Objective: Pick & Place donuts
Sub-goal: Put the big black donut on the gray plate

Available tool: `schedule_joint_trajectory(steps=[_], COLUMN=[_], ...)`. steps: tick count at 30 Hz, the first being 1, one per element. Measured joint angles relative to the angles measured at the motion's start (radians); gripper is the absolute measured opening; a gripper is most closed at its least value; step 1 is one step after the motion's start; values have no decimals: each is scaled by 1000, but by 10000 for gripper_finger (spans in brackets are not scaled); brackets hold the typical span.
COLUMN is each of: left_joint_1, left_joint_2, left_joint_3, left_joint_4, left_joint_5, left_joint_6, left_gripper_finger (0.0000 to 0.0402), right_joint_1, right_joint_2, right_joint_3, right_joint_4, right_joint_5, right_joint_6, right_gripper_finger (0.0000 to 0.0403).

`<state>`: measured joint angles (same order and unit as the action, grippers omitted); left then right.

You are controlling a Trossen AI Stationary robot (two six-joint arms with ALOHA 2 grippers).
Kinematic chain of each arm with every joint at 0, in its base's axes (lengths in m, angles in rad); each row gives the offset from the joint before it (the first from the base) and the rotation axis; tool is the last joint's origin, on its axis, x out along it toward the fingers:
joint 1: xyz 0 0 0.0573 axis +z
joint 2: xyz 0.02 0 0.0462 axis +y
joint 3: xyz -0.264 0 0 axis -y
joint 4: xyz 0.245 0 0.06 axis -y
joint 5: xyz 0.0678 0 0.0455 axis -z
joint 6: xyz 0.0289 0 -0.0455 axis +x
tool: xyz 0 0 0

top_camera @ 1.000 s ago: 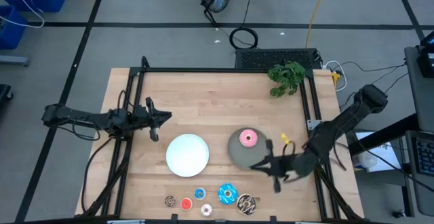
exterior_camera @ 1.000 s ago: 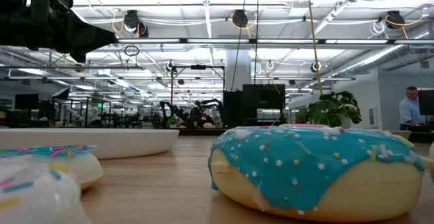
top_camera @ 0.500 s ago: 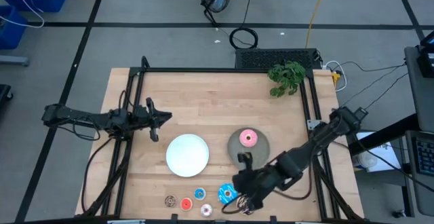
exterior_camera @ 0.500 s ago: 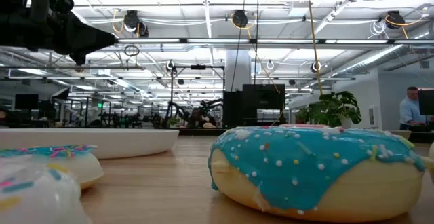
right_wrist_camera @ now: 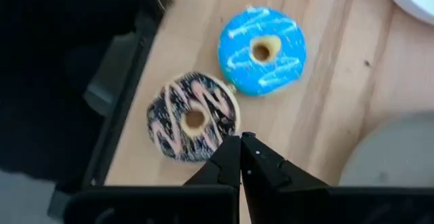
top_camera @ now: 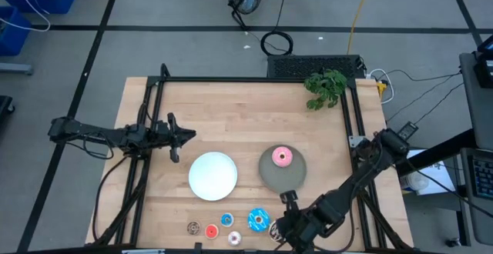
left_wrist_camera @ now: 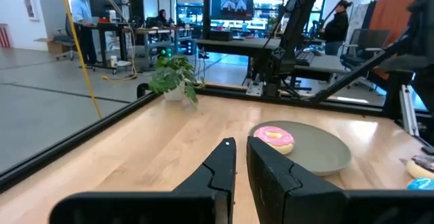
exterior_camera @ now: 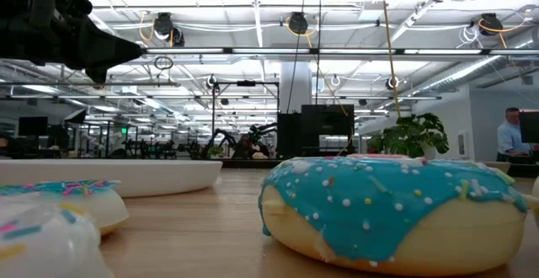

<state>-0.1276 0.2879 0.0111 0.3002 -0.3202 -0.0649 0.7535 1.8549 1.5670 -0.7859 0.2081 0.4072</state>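
A pink donut [top_camera: 282, 156] lies on the grey plate [top_camera: 269, 178]. Near the table's front edge lie a blue-sprinkled donut [right_wrist_camera: 262, 41] and a dark brown donut [right_wrist_camera: 193, 117], side by side. Left of them sit tiny donuts: brown [top_camera: 193, 228], red-orange [top_camera: 211, 232], blue [top_camera: 226, 220] and whitish [top_camera: 234, 238]. My right gripper [right_wrist_camera: 240, 142] is shut and points steeply down, its tips just beside the dark brown donut's rim. In the high view it covers most of that donut. My left gripper [left_wrist_camera: 241, 149] waits level over the table's left side, shut and holding nothing.
A white plate [top_camera: 213, 175] lies left of the grey one. A potted plant [top_camera: 325, 87] stands at the far right corner. Black frame rails [top_camera: 150, 131] run along the table's left and right sides. The donuts lie close to the table's near edge [right_wrist_camera: 129, 81].
My right gripper has swung from beside the grey plate's right side toward the table's near edge and leftward. It has tipped from nearly level to steeply downward and now stands over the dark brown donut. It has stayed shut. No donut has moved.
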Motion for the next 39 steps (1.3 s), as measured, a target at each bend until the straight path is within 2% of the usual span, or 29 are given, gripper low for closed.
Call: schedule_joint_trajectory(steps=[4,14,19,26,39], left_joint_1=[0,0,0,0,0], left_joint_2=[0,0,0,0,0], left_joint_3=[0,0,0,0,0], left_joint_4=[0,-4,-6,-6,-5], left_joint_5=[-3,-4,-3,-4,-30], left_joint_6=[-13,4,7,7,7], left_gripper_finger=[42,42,42,42,42], right_joint_1=[-5,-33,-42,-40,-59], right_joint_2=[0,-1,-1,54,154], right_joint_3=[-41,-127,-160,-187,-187], right_joint_4=[82,211,240,330,315], right_joint_5=[-15,-36,-52,-105,-105], right_joint_6=[0,54,74,59,54], right_gripper_finger=[37,181,226,237,237])
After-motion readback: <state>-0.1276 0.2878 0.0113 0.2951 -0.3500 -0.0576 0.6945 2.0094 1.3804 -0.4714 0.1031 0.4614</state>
